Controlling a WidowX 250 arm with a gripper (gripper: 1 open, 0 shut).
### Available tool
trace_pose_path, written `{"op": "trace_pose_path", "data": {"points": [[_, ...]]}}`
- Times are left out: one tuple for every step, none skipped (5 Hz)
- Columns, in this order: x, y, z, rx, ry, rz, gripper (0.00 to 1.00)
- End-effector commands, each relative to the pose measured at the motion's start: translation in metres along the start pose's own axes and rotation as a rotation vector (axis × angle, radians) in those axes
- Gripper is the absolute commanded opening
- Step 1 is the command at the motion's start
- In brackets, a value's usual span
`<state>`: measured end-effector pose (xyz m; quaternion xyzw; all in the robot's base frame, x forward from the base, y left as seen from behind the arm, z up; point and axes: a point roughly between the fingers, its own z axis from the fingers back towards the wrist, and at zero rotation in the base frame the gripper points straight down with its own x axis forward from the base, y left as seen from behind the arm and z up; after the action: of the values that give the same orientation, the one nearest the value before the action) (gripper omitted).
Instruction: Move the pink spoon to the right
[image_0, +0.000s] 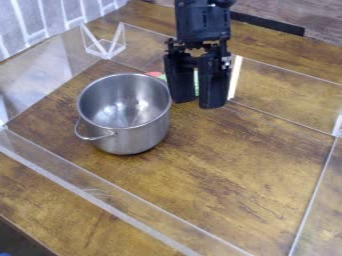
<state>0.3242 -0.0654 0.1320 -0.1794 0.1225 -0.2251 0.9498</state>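
My black gripper (197, 99) hangs open and points steeply down just behind and to the right of the steel pot (130, 136). A strip of the green toy shows between its fingers. Of the pink spoon (166, 73) I see only a small reddish sliver at the gripper's left edge, beside the left finger (179, 86); the rest of it is hidden behind the gripper. Whether the finger touches the spoon I cannot tell.
The steel pot stands left of centre on the wooden table (241, 170). Low clear plastic walls (80, 178) border the work area at the front, left and right. A clear triangular stand (103, 40) sits at the back left.
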Motion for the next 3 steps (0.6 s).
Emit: {"op": "trace_pose_path", "data": {"points": [[-0.001,-0.009,0.036,0.035,-0.109,0.049,1.0],[-0.002,-0.001,0.035,0.043,-0.097,0.029,1.0],[-0.004,0.009,0.034,0.051,-0.083,0.011,1.0]]}}
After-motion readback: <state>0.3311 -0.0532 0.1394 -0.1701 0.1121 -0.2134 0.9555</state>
